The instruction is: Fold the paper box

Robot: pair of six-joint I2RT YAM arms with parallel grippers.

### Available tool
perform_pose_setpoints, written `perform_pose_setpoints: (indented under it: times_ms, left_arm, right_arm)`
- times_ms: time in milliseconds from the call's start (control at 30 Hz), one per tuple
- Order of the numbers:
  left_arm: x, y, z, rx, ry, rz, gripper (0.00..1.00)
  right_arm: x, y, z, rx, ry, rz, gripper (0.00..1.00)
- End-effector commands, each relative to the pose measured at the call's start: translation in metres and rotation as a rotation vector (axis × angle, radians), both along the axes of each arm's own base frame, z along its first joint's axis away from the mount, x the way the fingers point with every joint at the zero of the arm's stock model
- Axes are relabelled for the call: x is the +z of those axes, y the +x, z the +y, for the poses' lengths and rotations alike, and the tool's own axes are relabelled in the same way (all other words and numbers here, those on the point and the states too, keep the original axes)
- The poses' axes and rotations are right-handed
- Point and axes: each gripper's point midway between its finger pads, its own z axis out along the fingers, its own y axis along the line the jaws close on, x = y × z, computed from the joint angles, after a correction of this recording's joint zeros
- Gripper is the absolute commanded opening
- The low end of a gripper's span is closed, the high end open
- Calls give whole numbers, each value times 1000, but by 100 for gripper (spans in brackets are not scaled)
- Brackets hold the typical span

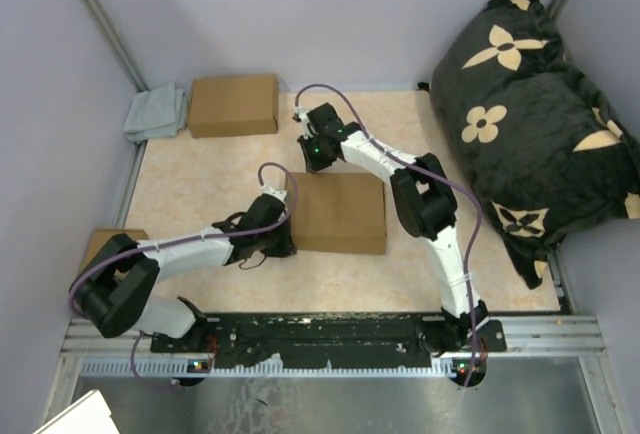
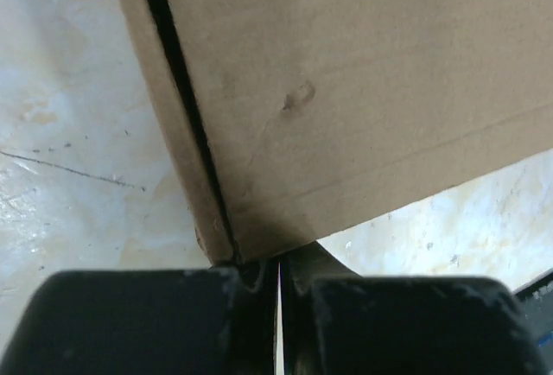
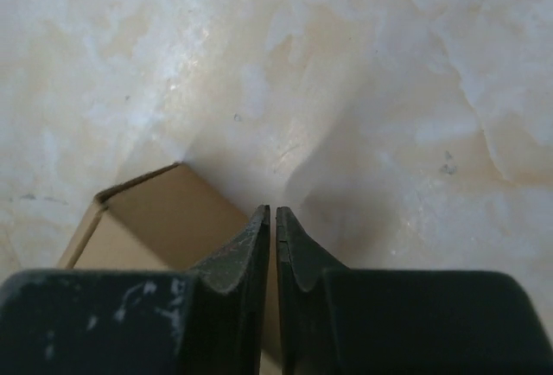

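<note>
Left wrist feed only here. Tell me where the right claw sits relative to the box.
Observer: In the top view, the right claw points down at the far left corner of the paper box. I cannot tell whether it touches the cardboard.
Operator: Now report whether it is open or shut.
Observer: Shut. The right wrist view shows its fingertips nearly meeting with nothing between them, and the box corner just to their left.
</note>
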Motion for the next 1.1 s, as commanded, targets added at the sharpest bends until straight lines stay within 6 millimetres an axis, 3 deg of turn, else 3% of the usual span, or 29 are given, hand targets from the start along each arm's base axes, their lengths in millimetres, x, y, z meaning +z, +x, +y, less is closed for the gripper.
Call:
perform_pose_setpoints:
  times_ms: [0,100,167,267,500,667,733,933,1000,1067]
  left_arm:
    - [7,58,7,220,101,-229,0]
    - [23,70,6,324,132,-329,0]
    - [29,68,4,347,138,-351,0]
    - [35,57,12,366,173,-357,0]
    - [69,32,57,409,241,-368,7]
    - [89,21,55,346,177,-375,11]
    - [94,17,45,290,133,-364,12]
    - [107,0,-18,11,-96,-343,15]
    - [110,-3,-32,-46,-125,-344,17]
    - [111,-5,-47,-102,-140,-348,18]
  right_arm:
    - [33,-104,36,258,70,108,11]
    - [20,-142,44,340,63,182,12]
    - [14,-149,46,344,53,195,13]
    - [11,-139,38,283,22,171,13]
    - [41,-109,18,163,66,119,13]
    - [77,-85,-10,71,126,50,13]
    - [97,-74,-26,23,156,9,13]
    - [154,-35,-87,-145,304,-96,14]
    - [160,-14,-116,-233,314,-129,18]
    - [150,11,-143,-320,291,-136,20]
